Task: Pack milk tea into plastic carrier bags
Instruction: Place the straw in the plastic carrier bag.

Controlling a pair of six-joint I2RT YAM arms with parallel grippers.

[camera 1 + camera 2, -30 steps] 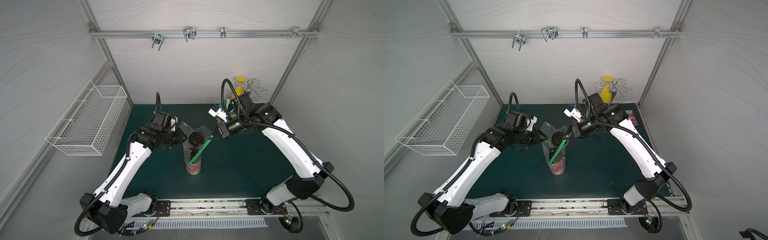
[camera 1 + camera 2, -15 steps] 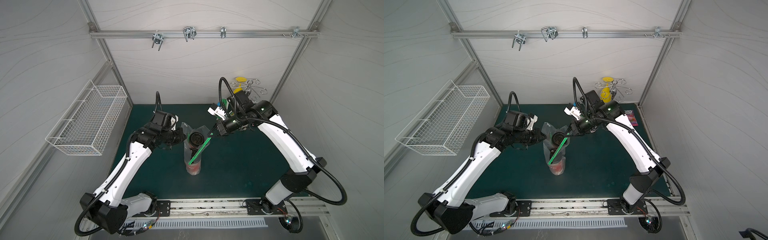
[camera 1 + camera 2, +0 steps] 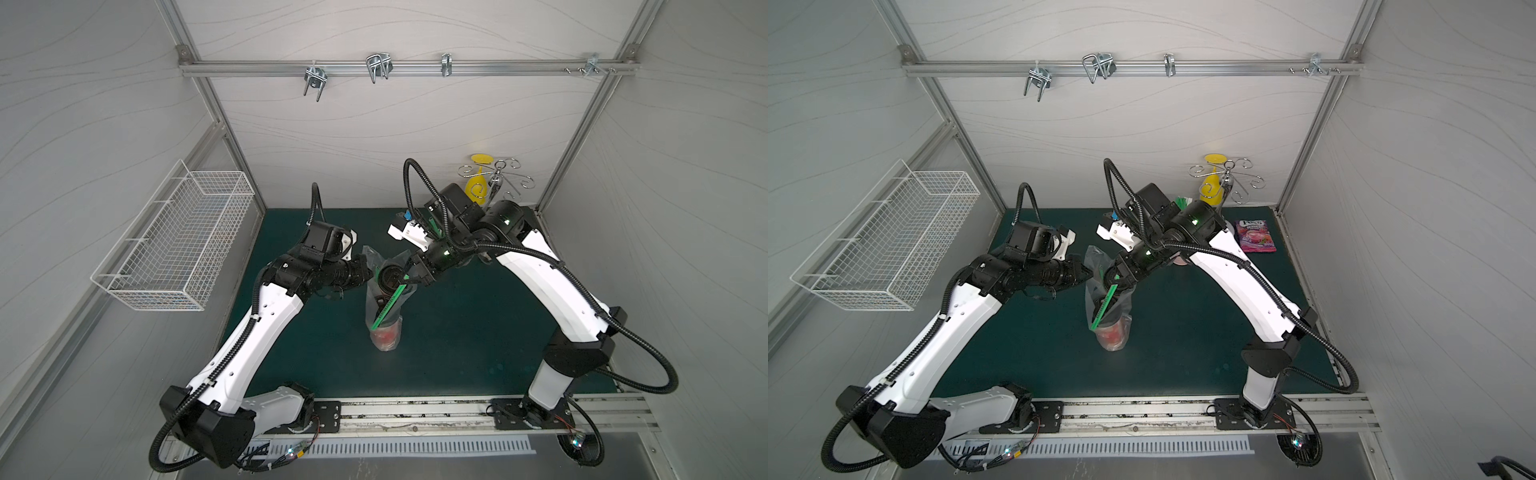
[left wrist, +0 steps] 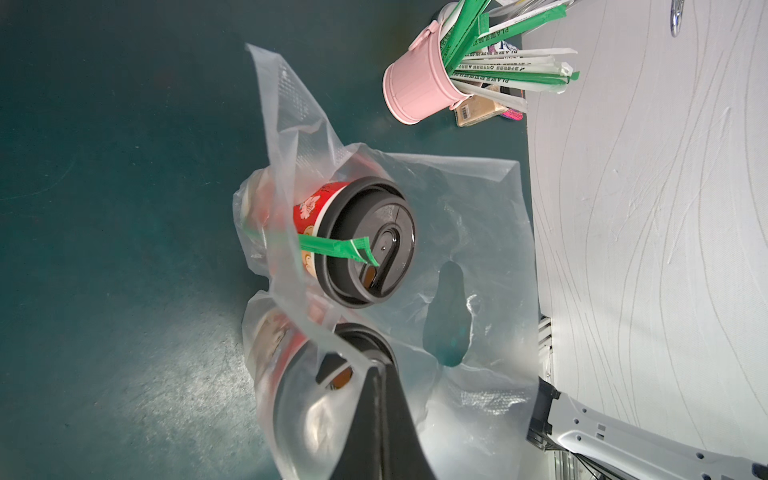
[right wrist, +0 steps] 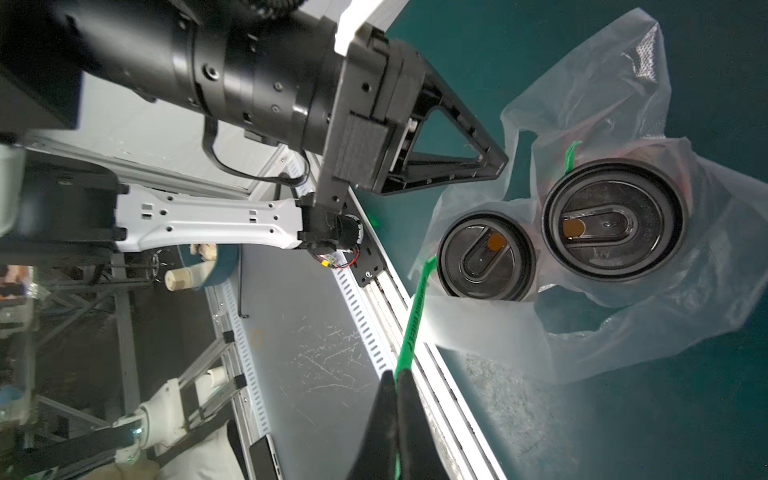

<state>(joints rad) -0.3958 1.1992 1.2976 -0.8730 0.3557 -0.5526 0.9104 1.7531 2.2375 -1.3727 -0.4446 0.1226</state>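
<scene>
Two milk tea cups, red with black lids (image 5: 484, 255) (image 5: 613, 220), stand side by side inside the clear plastic carrier bag (image 3: 384, 303) (image 3: 1106, 301) mid-mat. In the left wrist view one lid (image 4: 365, 241) shows fully, while the other (image 4: 361, 343) is partly hidden by bag film. My left gripper (image 3: 368, 272) (image 4: 376, 368) is shut on the bag's upper edge. From the other side my right gripper (image 3: 409, 280) (image 5: 397, 376) is shut on a green wrapped straw (image 5: 415, 316) that slants down to the bag's mouth. Another green straw (image 4: 336, 247) leans on a lid inside the bag.
A pink mug (image 4: 415, 89) full of wrapped straws stands near the back wall. At the back right lie a purple snack packet (image 3: 1254, 236) and a wire stand with a yellow piece (image 3: 478, 189). On the left wall hangs a white wire basket (image 3: 178, 241).
My left gripper has stayed shut on the bag's edge. My right arm has shifted a little to the left with the green straw still in its jaws.
</scene>
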